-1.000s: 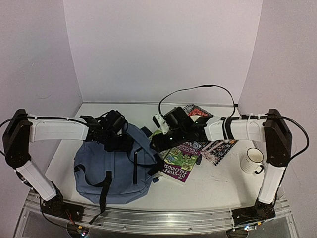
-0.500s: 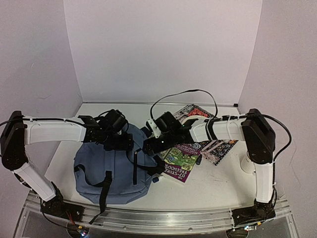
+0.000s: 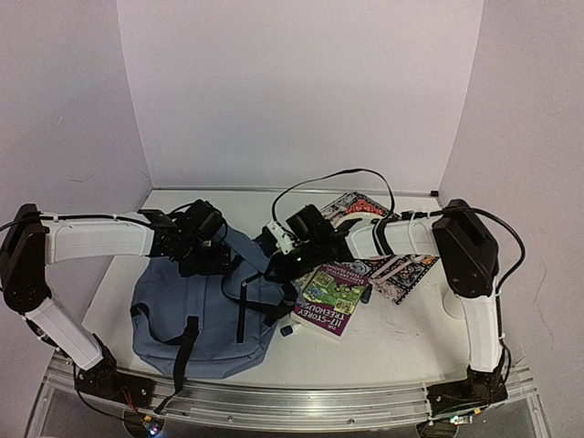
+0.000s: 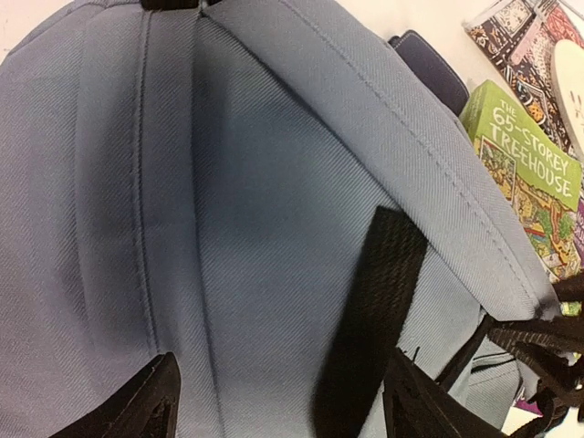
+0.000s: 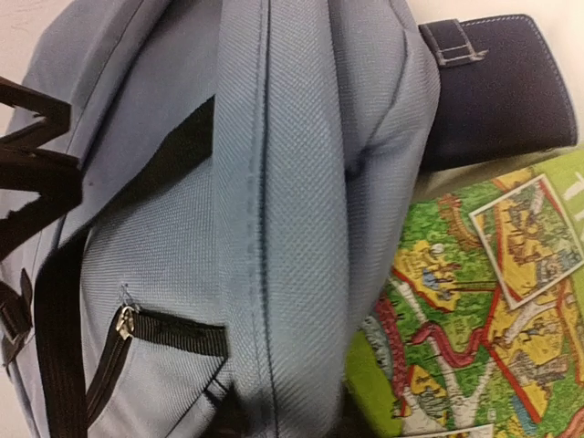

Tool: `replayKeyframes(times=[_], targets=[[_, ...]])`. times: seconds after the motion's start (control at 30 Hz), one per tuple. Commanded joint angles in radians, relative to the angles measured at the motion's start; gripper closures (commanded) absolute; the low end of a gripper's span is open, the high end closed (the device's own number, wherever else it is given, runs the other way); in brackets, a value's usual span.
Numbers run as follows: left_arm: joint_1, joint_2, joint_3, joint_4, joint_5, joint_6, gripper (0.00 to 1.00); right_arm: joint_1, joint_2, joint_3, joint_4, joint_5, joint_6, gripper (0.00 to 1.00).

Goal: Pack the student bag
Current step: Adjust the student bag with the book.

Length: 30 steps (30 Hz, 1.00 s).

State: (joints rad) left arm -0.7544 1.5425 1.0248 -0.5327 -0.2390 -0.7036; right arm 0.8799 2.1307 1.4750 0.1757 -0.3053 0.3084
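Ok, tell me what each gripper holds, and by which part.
Right gripper seems to pinch a raised fabric fold of the student bag; left gripper hangs open over it, holding nothing.

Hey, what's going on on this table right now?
Two robot arms are working on the student bag, which lies on the table. The left gripper is open over its fabric. The right gripper is at the bag's edge, whether open or shut unclear. The green book lies beside it, not yet packed.

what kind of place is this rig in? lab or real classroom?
Likely a lab test cell, not a classroom: bare pale walls boxing in a table, a metal mounting rail along its near edge, and staged props, the student bag and books.
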Motion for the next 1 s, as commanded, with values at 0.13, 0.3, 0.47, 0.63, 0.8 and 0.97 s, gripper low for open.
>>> replayKeyframes(times=[0.13,0.3,0.47,0.63,0.8,0.97], targets=[[-0.002,-0.078,0.055,-0.001,0.012,0.037,0.23,0.009,-0.252,-0.060,0.002,-0.117,0.007,1.00],[-0.002,-0.110,0.063,-0.002,0.025,0.036,0.23,0.008,-0.358,-0.161,0.009,-0.120,0.033,1.00],[-0.001,-0.082,0.068,0.004,0.067,0.033,0.22,-0.001,-0.384,-0.291,0.025,-0.021,0.070,1.00],[-0.003,-0.014,0.025,0.062,0.111,0.041,0.23,-0.020,-0.365,-0.408,0.055,0.102,0.133,0.98],[-0.003,0.050,0.010,0.101,0.136,0.054,0.25,-0.019,-0.369,-0.382,-0.017,0.207,0.126,0.78],[-0.005,0.072,0.009,0.117,0.147,0.056,0.25,0.010,-0.426,-0.290,-0.136,0.253,0.047,0.51]])
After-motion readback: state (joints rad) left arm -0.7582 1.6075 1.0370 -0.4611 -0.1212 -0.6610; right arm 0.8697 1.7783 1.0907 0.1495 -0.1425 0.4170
